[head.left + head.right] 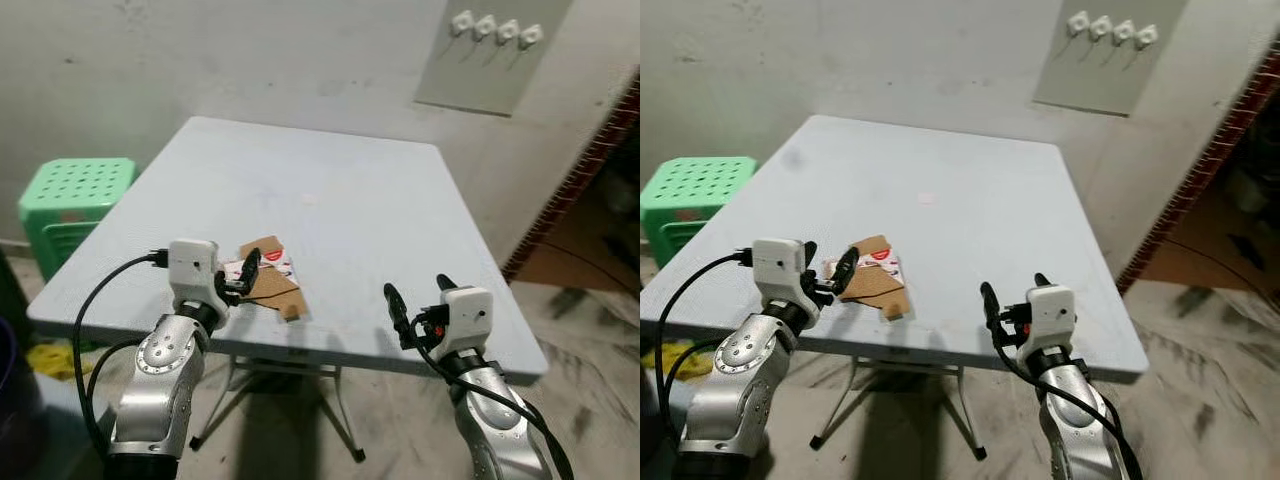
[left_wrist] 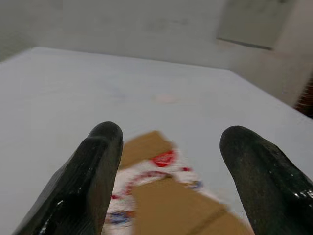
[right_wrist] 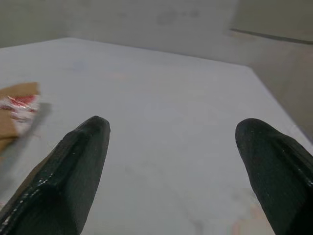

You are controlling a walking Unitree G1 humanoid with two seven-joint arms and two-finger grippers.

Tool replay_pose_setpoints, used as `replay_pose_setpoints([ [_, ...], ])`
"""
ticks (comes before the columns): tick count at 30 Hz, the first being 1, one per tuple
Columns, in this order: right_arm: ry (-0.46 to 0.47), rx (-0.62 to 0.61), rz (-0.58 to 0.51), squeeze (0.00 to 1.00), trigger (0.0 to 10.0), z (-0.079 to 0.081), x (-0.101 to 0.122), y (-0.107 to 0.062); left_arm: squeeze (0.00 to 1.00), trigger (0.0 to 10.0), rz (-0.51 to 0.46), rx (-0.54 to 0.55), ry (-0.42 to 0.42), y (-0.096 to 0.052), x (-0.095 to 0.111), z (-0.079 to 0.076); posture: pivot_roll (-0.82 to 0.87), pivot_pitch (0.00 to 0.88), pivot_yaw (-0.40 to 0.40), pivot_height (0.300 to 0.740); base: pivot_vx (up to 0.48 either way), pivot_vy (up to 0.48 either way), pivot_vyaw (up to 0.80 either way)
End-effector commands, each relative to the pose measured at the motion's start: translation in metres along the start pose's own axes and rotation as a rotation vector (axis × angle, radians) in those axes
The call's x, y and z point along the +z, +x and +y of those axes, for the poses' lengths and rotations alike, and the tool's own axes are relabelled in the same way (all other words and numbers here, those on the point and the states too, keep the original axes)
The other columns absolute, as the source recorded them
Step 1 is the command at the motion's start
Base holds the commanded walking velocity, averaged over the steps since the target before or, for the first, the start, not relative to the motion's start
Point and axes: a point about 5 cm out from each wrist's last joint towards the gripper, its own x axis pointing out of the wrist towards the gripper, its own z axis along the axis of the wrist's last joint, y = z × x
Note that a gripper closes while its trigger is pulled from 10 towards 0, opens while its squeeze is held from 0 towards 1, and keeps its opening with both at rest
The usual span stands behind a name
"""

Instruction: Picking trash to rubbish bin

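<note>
Left gripper (image 1: 238,272): fingers spread wide, poised just over the cardboard trash (image 1: 272,277), grasping nothing.
Cardboard trash: flat near the table's (image 1: 340,200) front edge.
Right gripper (image 1: 418,300): splayed wide, empty, above the table's front edge.

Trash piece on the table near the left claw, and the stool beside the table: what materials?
Flat brown trash piece: likely matte cardboard, with creased flaps and a white, red-printed wrapper on it, probably glossy plastic or paper. Green perforated stool: apparently moulded plastic with an even colour and hole grid. The left claw is open over the trash.
</note>
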Motion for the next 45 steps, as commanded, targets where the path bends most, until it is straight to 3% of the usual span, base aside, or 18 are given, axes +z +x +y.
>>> replay_pose_setpoints([
  [1,0.004,0.008,0.005,0.0,10.0,0.002,-0.001,0.002,0.0,10.0,0.002,-0.013,0.006,0.0,0.0,0.0,-0.02,0.0,-0.059,0.74,0.0,0.48,0.0],
  [11,0.01,0.019,0.0,0.0,10.0,0.004,-0.001,0.002,0.0,10.0,0.008,-0.013,0.002,0.001,0.0,0.0,-0.02,0.0,-0.058,0.74,0.0,0.462,0.0],
  [19,0.036,0.05,-0.01,0.0,10.0,0.007,0.001,0.002,0.0,10.0,0.068,-0.025,0.069,0.002,-0.01,-0.004,-0.02,0.0,-0.059,0.74,0.0,0.0,0.0],
  [28,0.064,0.072,-0.035,0.0,10.0,0.008,0.009,0.004,0.0,10.0,0.088,-0.056,0.089,0.005,-0.013,-0.008,-0.03,0.0,-0.055,0.74,0.0,0.0,0.0],
  [37,0.097,0.091,-0.08,0.0,10.0,0.009,0.023,0.01,0.0,10.0,0.125,-0.11,0.131,0.023,-0.014,-0.018,-0.04,0.0,-0.053,0.74,0.0,0.0,0.0],
  [39,0.126,0.101,-0.076,0.0,10.0,0.01,0.025,0.011,0.0,10.0,0.12,-0.136,0.169,0.029,-0.013,-0.023,-0.05,0.0,-0.05,0.74,0.0,0.0,0.0],
  [45,0.256,0.104,-0.045,0.0,10.0,0.008,0.025,0.01,0.0,10.0,0.096,-0.218,0.151,0.027,-0.006,-0.034,-0.06,0.0,-0.041,0.74,0.0,0.0,0.0],
])
